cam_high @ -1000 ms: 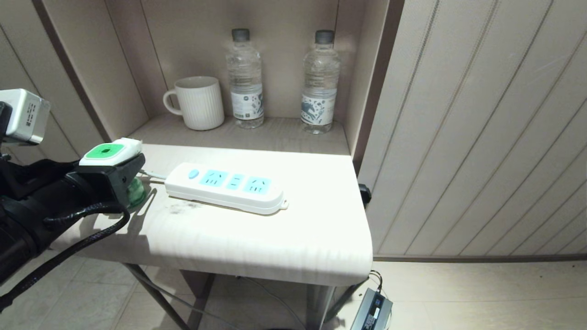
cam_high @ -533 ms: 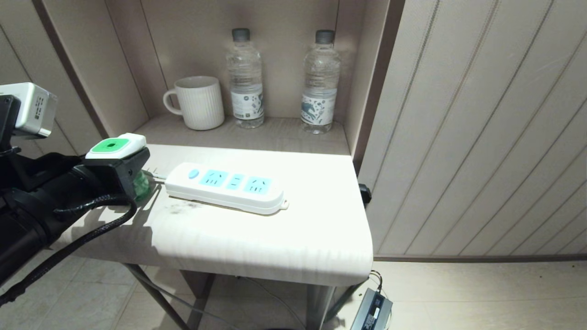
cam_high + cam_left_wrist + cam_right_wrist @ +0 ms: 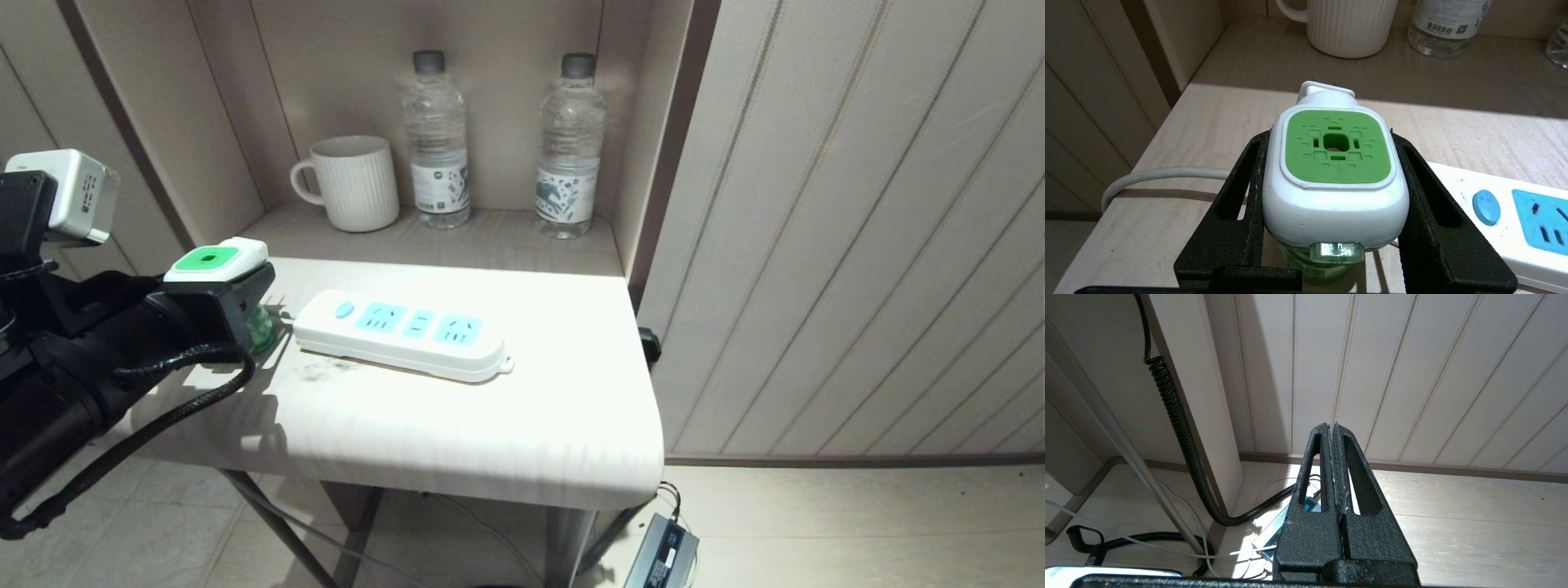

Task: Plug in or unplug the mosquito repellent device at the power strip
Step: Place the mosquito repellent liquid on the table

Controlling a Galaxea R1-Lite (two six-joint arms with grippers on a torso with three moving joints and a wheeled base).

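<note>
I see the rounded plastic mosquito repellent device (image 3: 1336,175): white shell w/ green square top, translucent green bottle below. Long rectangular plastic power strip (image 3: 404,332): white, light-blue sockets & round blue btn. Ribbed ceramic mug (image 3: 353,183) off-white; wall panels (image 3: 857,229) beige w/ thin stripes.

Green-topped repellent device (image 3: 216,261) beside white power strip (image 3: 404,333)

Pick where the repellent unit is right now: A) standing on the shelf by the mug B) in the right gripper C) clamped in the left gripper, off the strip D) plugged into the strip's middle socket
C: the left gripper clamps the repellent unit by its sides, beside the power strip, whose sockets are all bare.
</note>
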